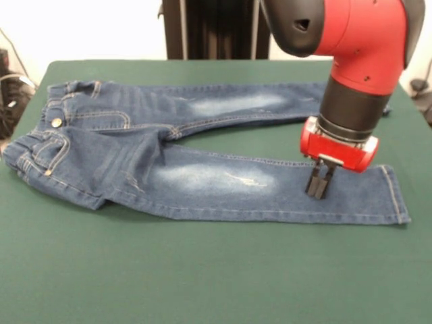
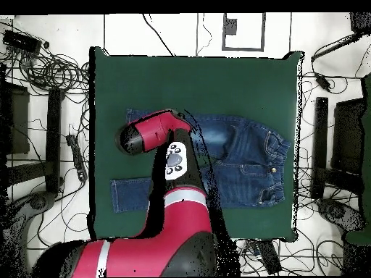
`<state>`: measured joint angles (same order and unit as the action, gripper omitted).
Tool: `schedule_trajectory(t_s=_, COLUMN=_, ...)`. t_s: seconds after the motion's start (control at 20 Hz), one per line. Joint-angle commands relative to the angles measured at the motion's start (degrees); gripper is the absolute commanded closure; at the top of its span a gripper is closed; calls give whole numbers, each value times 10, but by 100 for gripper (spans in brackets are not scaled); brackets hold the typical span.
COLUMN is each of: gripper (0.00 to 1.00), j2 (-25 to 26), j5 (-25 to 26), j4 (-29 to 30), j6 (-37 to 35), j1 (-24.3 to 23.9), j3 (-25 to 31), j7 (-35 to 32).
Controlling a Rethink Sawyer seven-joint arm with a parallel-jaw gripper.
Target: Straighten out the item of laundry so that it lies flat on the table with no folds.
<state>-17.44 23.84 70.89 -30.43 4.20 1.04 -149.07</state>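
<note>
As we see it from the front, entries run thus:
Jeans [image 1: 196,179]: long axis 9 to 3 o'clock; waistband at 9, hems at 3.
Legs: spread apart, near leg flat, a fold at the crotch.
Table [image 1: 202,277]: we log the jeans across its middle.
Gripper [image 1: 321,183]: fingers narrow, nearly together, tips on the near leg toward the hem.
</note>
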Motion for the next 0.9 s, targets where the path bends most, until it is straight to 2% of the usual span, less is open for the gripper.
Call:
schedule_trajectory(t_s=0.05, gripper=100, j2=40, j5=-83, j4=80, j6=42, j1=68, j3=20, j7=-168)
schedule_trajectory(t_s=0.75, gripper=100, j2=16, j5=-194, j4=122, j6=37, j1=135, j3=-46, j7=-185)
schedule_trajectory(t_s=0.9, gripper=100, j2=16, j5=-207, j4=127, j6=43, j1=131, j3=-47, j7=-160)
